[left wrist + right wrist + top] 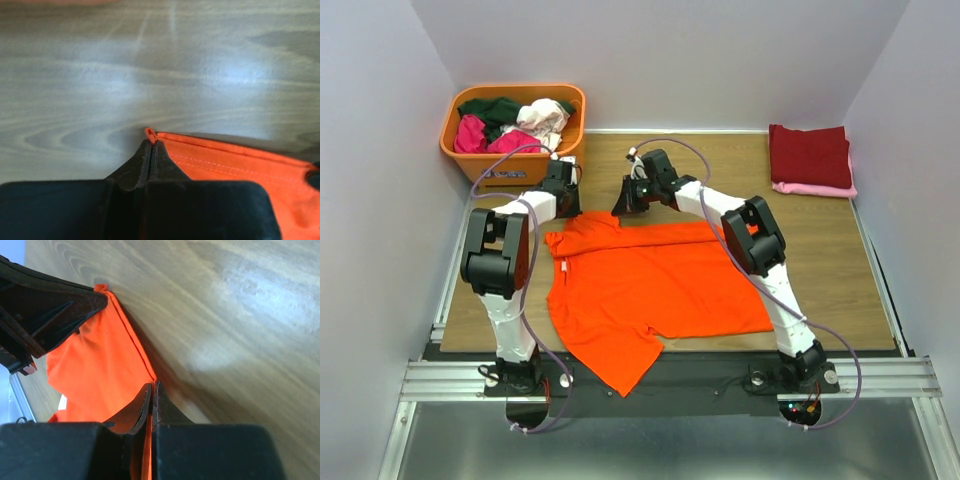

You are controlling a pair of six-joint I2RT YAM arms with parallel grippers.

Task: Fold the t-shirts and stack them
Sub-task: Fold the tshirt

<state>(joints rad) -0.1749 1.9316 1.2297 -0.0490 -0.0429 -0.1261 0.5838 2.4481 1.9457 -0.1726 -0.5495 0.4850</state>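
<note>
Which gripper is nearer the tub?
Left. The left gripper hangs just in front of the tub; the right gripper sits further right, beyond its corner. Both grip the shirt.

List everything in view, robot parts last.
orange shirt: one, bright orange, spread mid-table, sleeve over the near edge
folded shirts: two, dark red on pink, far right corner
tub: one, orange, far left
tub shirts: several, green, magenta, whitish-pink, heaped in the tub
table: one, wood
left arm: one, white and black, jaws shut on the orange shirt's far edge
right arm: one, white and black, jaws shut on the same edge
</note>
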